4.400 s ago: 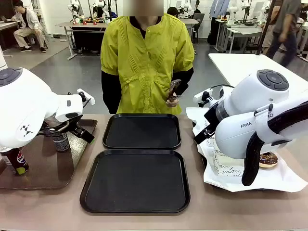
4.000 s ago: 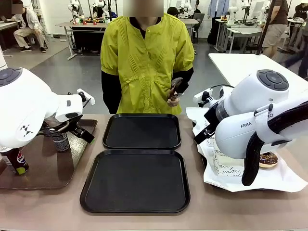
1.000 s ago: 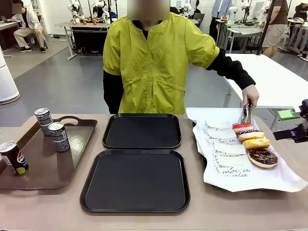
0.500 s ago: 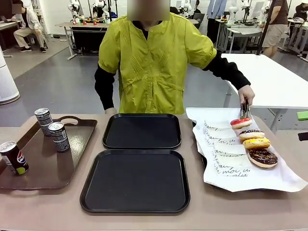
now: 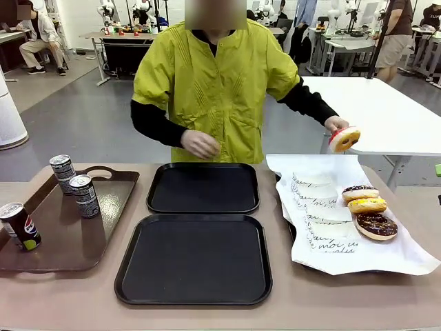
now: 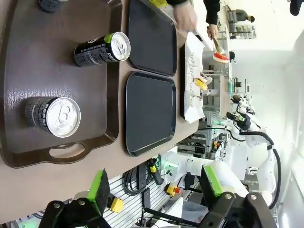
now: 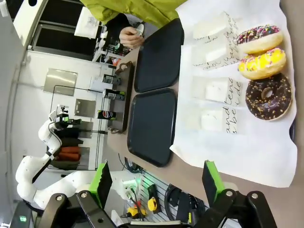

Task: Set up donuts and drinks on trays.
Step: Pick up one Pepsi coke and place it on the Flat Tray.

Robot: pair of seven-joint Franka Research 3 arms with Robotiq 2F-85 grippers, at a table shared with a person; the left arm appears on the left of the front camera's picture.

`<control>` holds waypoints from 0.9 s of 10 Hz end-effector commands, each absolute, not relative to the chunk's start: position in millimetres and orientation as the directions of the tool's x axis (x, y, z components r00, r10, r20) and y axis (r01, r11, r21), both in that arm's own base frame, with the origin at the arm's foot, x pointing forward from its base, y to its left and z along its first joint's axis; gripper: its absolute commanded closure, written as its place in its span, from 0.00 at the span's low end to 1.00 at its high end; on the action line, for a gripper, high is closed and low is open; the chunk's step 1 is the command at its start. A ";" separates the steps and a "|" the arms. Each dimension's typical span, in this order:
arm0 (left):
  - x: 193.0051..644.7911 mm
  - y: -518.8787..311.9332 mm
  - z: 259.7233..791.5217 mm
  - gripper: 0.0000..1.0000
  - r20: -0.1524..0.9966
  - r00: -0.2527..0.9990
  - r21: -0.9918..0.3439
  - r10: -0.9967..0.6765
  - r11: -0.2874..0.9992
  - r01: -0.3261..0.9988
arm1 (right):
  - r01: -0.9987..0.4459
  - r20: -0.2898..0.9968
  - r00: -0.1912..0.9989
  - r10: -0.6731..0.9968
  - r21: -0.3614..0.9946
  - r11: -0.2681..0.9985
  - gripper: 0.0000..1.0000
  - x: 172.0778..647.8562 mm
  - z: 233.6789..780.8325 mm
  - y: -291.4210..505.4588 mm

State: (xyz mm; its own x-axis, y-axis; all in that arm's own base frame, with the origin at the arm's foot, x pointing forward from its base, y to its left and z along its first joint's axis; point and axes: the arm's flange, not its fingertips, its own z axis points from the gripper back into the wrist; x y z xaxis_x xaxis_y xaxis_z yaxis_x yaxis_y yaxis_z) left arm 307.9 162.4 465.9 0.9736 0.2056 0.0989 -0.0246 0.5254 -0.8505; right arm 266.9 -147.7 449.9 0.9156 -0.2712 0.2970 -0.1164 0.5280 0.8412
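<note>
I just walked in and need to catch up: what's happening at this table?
A person's hand holds a red-iced donut up near the white paper, where three more donuts lie. The two black trays hold nothing yet. The two grey cans stand on the brown tray. The left pincer and right pincer hang open above the table, touching nothing.

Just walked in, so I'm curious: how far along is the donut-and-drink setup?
Done: nothing yet; the far tray and near tray hold nothing. In hand: the person's hand holds a red donut above the paper. Left: three donuts sit on the paper, two grey cans on the brown tray.
</note>
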 end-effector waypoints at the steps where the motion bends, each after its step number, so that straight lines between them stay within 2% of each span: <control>1: 309.2 162.2 465.0 0.00 0.098 0.972 -0.856 0.211 0.516 -0.026 | -0.114 0.293 0.916 -0.274 0.846 0.522 0.00 269.2 446.7 -147.8; 9: 309.2 162.2 465.0 0.00 0.098 0.972 -0.856 0.211 0.516 -0.026 | -0.114 0.293 0.916 -0.274 0.846 0.522 0.00 269.2 446.7 -147.8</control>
State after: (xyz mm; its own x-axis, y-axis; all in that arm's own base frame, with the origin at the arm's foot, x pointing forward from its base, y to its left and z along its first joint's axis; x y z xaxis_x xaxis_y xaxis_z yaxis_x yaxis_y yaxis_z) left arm 308.2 162.4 464.9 0.9738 0.2060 0.0961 -0.0267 0.5237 -0.8515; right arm 266.9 -148.0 449.3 0.9157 -0.2720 0.2958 -0.1154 0.5272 0.8419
